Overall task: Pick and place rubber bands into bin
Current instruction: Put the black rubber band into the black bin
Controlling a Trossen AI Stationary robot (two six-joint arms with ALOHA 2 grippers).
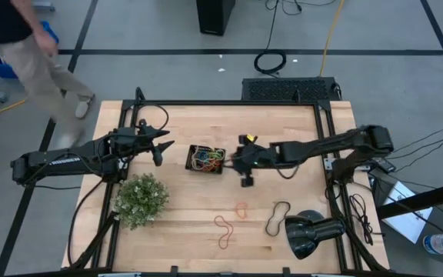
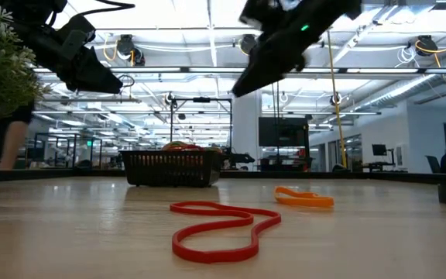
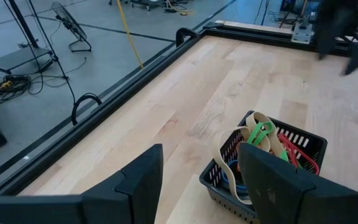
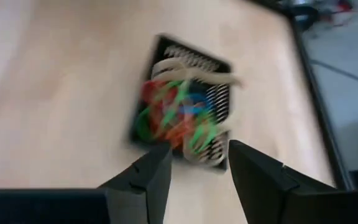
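Note:
The black mesh bin (image 1: 206, 159) stands mid-table and holds several rubber bands in red, green, blue, orange and tan (image 4: 179, 115). A tan band hangs over the bin's rim (image 3: 225, 155). Three more bands lie flat on the wood nearer the front: an orange one (image 1: 241, 208), a red one (image 1: 223, 229) and a black one (image 1: 278, 218). My left gripper (image 1: 163, 146) hovers left of the bin, open and empty. My right gripper (image 1: 234, 161) hovers at the bin's right side, above the table (image 2: 258, 74), also open and empty. The bin shows past its fingers (image 4: 197, 152).
A green potted plant (image 1: 141, 198) stands at the front left. A black lamp-like object (image 1: 310, 233) lies at the front right. Black frame rails (image 1: 229, 104) border the table. A person (image 1: 29, 54) walks on the floor beyond the far left corner.

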